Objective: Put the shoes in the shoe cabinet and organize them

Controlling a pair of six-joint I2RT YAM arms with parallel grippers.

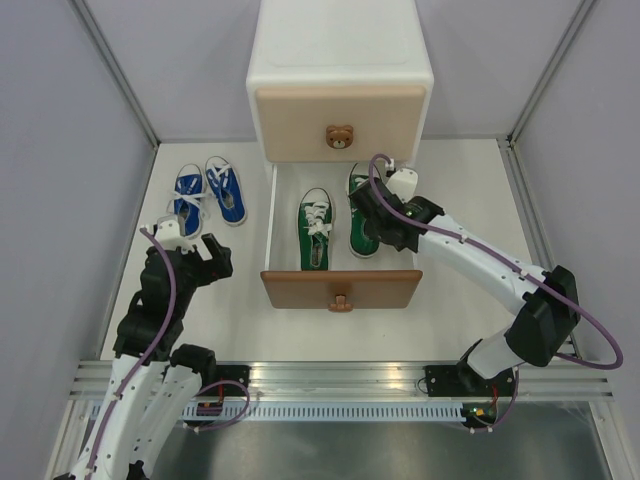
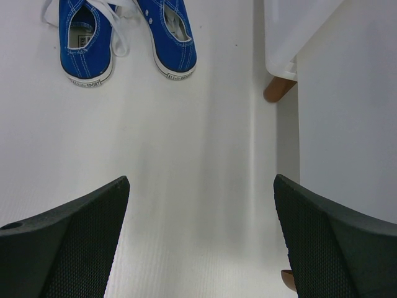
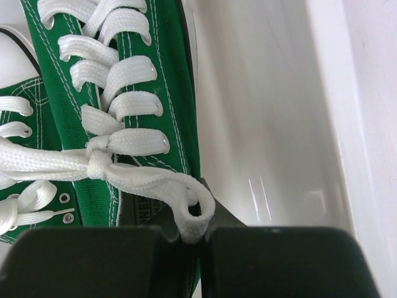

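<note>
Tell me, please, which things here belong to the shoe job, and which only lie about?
Job: blue shoes, green shoes in the open lower drawer, shoe cabinet, right gripper shut on one green shoe, open left gripper.
Other: table, metal rail.

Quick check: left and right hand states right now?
Left hand: open, empty.
Right hand: closed on a green shoe in the lower drawer.

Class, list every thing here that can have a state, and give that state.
upper drawer, shut
lower drawer, pulled open
left green shoe, lying in lower drawer
right green shoe, in lower drawer, gripped
blue shoes, on table, outside cabinet
left gripper, open, empty
right gripper, shut on right green shoe
</note>
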